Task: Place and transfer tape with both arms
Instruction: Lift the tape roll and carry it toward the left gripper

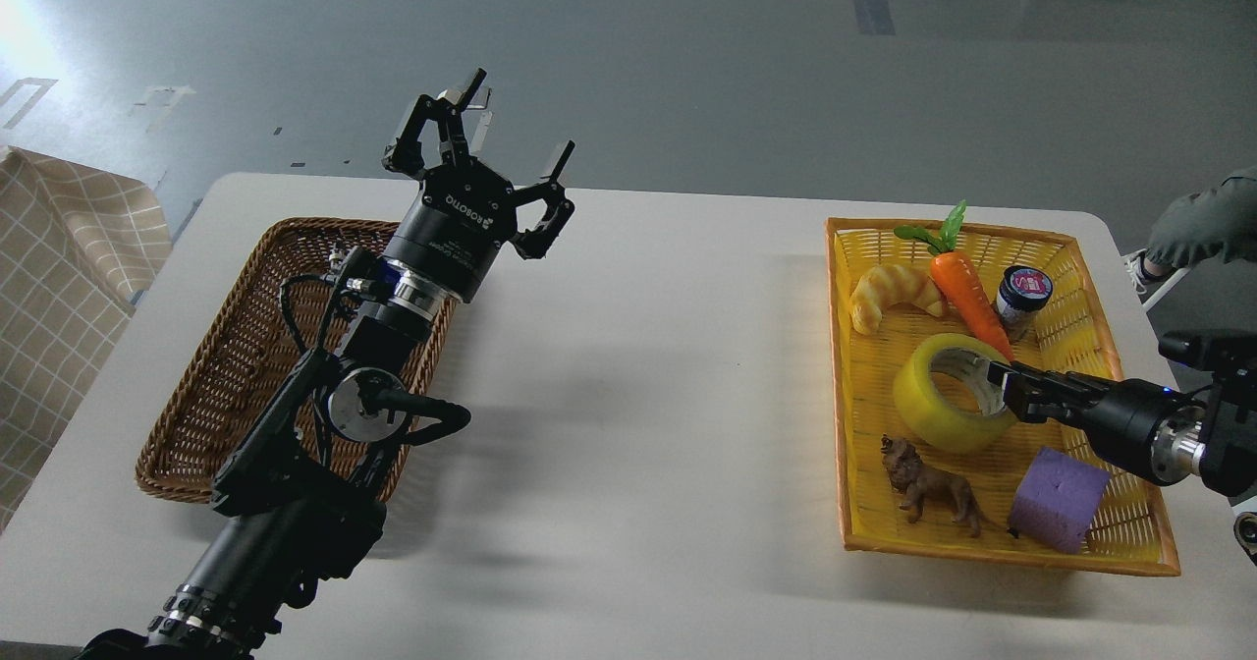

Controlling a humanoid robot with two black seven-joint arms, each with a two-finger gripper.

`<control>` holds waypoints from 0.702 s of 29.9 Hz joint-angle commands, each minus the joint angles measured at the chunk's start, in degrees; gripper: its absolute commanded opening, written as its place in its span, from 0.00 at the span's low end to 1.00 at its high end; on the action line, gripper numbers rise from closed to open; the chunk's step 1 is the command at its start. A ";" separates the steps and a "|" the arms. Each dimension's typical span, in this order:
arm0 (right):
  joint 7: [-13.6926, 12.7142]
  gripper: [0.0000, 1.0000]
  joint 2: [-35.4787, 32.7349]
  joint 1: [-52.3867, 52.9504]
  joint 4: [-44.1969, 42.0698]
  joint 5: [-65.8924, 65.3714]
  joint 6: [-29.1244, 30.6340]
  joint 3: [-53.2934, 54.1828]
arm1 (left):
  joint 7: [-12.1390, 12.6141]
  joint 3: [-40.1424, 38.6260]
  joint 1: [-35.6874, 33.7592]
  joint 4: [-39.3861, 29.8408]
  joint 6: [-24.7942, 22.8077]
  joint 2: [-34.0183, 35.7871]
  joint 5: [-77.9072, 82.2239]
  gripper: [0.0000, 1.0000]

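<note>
The tape [951, 395] lies in the yellow basket [1129, 542] at the table's [638, 395] right, between the carrot [970, 292] and the lion [931, 490]. The right gripper [1000, 390] reaches into its core and grips the near wall (fingers closed on it). The left gripper [506, 149] hangs spread wide, holding nothing, above the table beyond the brown basket's back right corner.
</note>
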 commanded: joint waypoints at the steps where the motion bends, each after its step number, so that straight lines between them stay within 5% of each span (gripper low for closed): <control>1: 0.20 0.17 -2.98 1.40 3.66 0.01 2.10 0.69 | 0.01 0.09 0.00 0.00 0.00 0.00 0.00 0.98; 14: 0.11 0.18 -4.32 16.17 8.07 0.01 3.04 0.43 | -0.08 0.01 -0.35 -0.09 0.00 0.00 0.00 0.98; 21: -0.24 0.18 0.50 24.16 7.37 0.01 3.04 -8.79 | 0.10 0.18 -0.17 0.09 6.72 0.00 0.18 0.98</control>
